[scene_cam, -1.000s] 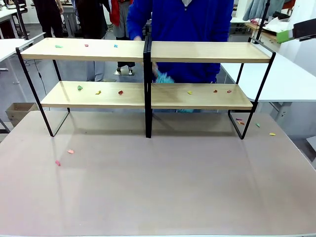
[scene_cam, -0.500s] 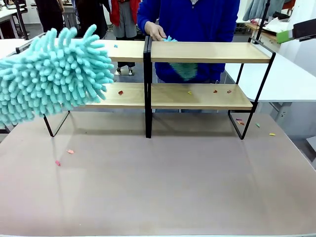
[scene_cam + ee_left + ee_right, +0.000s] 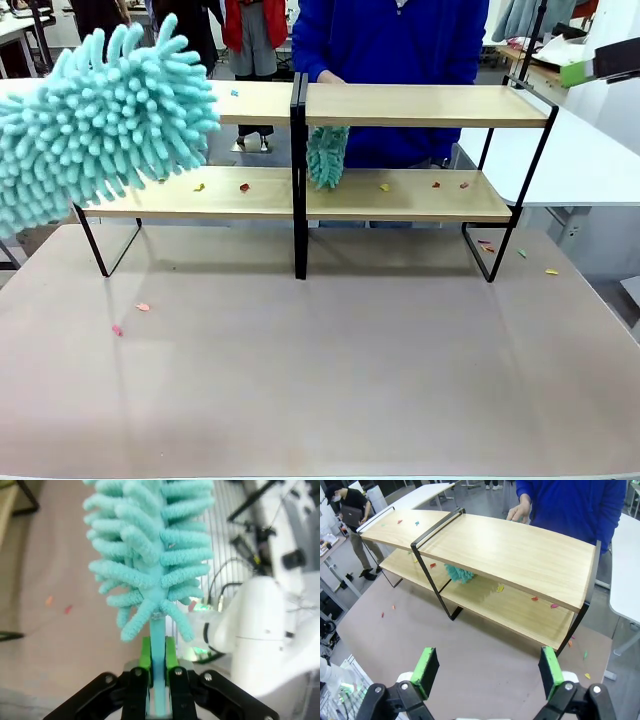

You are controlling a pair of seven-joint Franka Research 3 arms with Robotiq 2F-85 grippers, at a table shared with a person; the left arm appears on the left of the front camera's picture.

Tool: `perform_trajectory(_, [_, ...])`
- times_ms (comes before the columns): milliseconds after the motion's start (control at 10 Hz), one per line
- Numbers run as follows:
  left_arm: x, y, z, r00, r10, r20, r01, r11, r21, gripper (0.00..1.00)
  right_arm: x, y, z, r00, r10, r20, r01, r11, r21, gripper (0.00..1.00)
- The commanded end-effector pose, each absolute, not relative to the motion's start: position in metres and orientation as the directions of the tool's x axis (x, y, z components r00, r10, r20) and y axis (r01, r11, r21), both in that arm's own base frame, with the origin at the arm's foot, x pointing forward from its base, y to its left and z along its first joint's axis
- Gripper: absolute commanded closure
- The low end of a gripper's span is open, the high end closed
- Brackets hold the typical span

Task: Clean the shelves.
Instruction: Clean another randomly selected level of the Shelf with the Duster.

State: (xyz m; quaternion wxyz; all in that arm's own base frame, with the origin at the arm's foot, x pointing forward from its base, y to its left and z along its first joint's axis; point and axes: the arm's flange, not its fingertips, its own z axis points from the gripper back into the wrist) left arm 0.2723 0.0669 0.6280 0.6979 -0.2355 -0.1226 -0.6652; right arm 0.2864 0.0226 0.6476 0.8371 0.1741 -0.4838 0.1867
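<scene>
I see the shelves [image 3: 400, 105] upright on the surface [image 3: 330, 370], two pale wooden tiers, coloured scraps [image 3: 243, 187] littering them.

Looking like a robotics lab in an open hall. White worktables [image 3: 420, 495] are standing around the grey-brown tabletop [image 3: 330, 380], at top middle and right edge of the right wrist view. A person [image 3: 350, 515] in black is standing at upper left there. At right of the left wrist view, a white robot base [image 3: 260, 630] is sitting with cables [image 3: 225, 587] trailing and a green lamp [image 3: 200, 652] glowing.
</scene>
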Motion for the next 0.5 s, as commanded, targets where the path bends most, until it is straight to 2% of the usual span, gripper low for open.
perform_trajectory(0, [0.297, 0.13, 0.623, 0.408, -0.718, 0.564, 0.913, 0.314, -0.261, 0.88, 0.286, 0.022, 0.648, 0.462, 0.14, 0.876, -0.482, 0.868, 0.115, 0.0])
perform_trajectory(200, [0.272, 0.179, 0.618, 0.511, -0.626, 0.589, 0.856, 0.428, -0.289, 0.88, 0.286, 0.022, 0.648, 0.462, 0.14, 0.876, -0.482, 0.868, 0.115, 0.0])
perform_trajectory(300, [0.258, 0.2, 0.611, 0.623, -0.524, 0.581, 0.772, 0.532, -0.349, 0.88, 0.286, 0.022, 0.648, 0.462, 0.14, 0.876, -0.482, 0.868, 0.115, 0.0])
perform_trajectory(400, [0.256, 0.202, 0.597, 0.685, -0.516, 0.515, 0.723, 0.574, -0.386, 0.88, 0.286, 0.022, 0.648, 0.462, 0.14, 0.876, -0.482, 0.868, 0.115, 0.0])
